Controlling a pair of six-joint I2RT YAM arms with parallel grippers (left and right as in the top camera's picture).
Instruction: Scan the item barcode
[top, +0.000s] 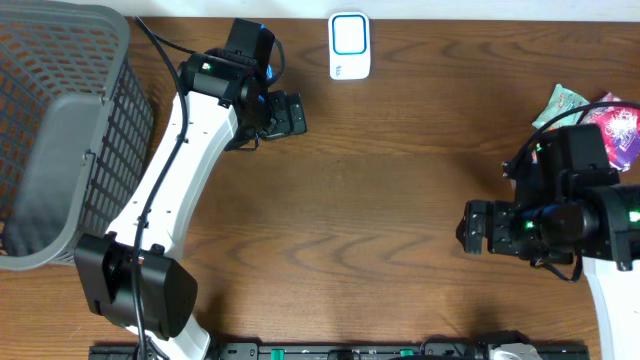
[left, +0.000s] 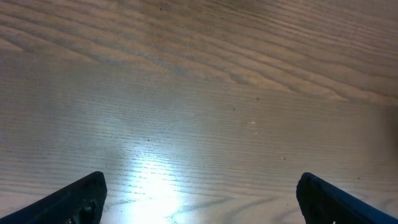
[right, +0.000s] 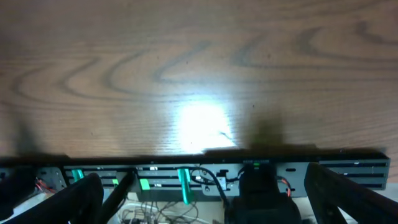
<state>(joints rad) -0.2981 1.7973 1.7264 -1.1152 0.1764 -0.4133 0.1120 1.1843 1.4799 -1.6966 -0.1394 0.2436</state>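
progress: basically square one, I'd say. Nothing is picked up, nothing is near the scanner (top: 349, 45), so the grab, the carry and the scan are all left to do.

left gripper (top: 292, 113): jaws spread wide and empty. Its wrist view shows only bare wood of the table (left: 205, 93) between the fingertips (left: 78, 200).

right gripper (top: 470, 228): also spread wide with nothing in it. It points at the middle of the table, and its own camera sees only wood grain and the rail (right: 348, 167) at the near edge.

where the item is: two candidates, a pink packet (top: 618, 128) and a green packet (top: 558, 102), lie behind the right gripper, back past its wrist and off to the far side. They sit well apart from its fingertips and a long way from the left gripper.

how the item looks: small, flat, crinkly foil-type pouches, touching or overlapping, partly hidden by the right arm. No barcode is visible from above, so I can't tell which face it's on.

scanner: white slab with a blue ring, lying flat near the left gripper, beyond its tips.

basket (top: 60, 130): grey, well behind the left gripper, looks empty.
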